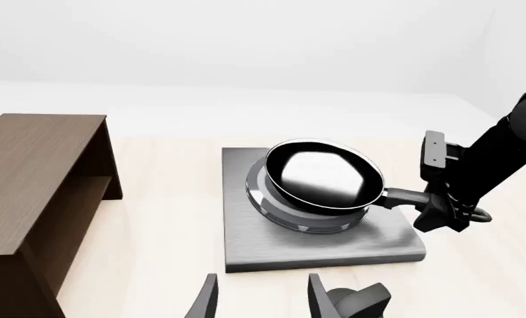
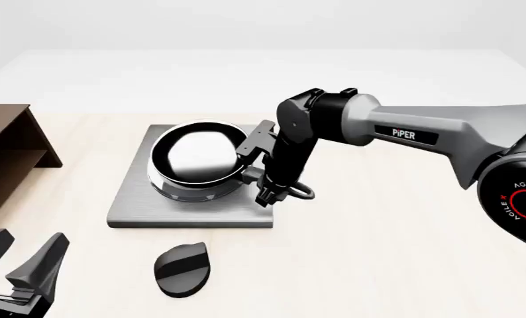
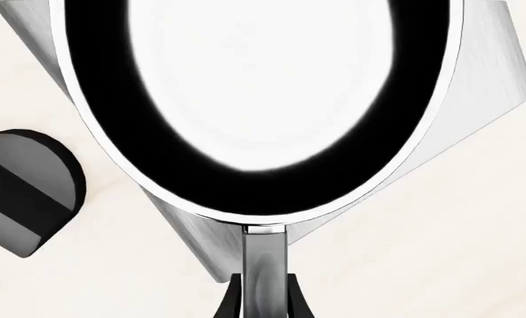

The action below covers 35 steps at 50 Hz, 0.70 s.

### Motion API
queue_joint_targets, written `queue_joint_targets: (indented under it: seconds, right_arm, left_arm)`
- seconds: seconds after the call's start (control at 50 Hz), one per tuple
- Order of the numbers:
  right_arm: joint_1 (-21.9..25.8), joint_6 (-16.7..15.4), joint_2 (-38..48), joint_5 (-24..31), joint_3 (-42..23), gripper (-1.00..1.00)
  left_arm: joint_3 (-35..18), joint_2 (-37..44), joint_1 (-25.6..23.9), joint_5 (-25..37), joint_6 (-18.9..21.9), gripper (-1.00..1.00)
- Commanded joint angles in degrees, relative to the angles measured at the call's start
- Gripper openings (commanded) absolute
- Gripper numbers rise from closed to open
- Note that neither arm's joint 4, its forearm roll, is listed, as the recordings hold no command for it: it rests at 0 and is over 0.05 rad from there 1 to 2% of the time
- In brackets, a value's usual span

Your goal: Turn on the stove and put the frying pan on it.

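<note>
Right gripper [image 2: 273, 192] pinching the handle [image 3: 265, 265] of the pan [image 2: 197, 154], which sits on the ring burner of the stove [image 2: 135, 202]. Knob [image 2: 181, 268] lies on the table just before the stove. Left gripper [image 2: 20, 262], fingers spread, hovers near the shelf [image 1: 33, 192].

Right hand [image 2: 265, 192] clamped, arm extended; left hand [image 2: 20, 262] spread, low

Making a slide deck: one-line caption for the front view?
Right gripper holds the frying pan by its handle on the stove; knob nearby.
</note>
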Motion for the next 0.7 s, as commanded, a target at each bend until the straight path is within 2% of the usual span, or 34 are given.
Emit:
queue_joint_targets:
  seconds: [0.02,0.38,0.54,0.56,0.7]
  right_arm:
    - [-0.3,0.9,0.3,-1.0,-0.7,-1.00]
    - [-1.1,0.7,1.3,-2.2,0.2,-1.00]
    - [0.1,2.3,2.1,-2.1,0.3,-1.00]
    - [0.1,2.5,1.9,-1.9,0.1,1.00]
    - [0.0,2.2,-0.1,-0.4,-0.9,1.00]
  left_arm:
    - [0.0,0.0,0.0,0.0,-0.1,1.00]
    - [0.0,0.0,0.0,-0.1,-0.2,1.00]
    - [0.0,0.0,0.0,-0.2,-0.3,1.00]
    - [0.0,0.0,0.1,-0.1,-0.3,1.00]
    - [0.0,0.0,0.1,-0.1,-0.3,1.00]
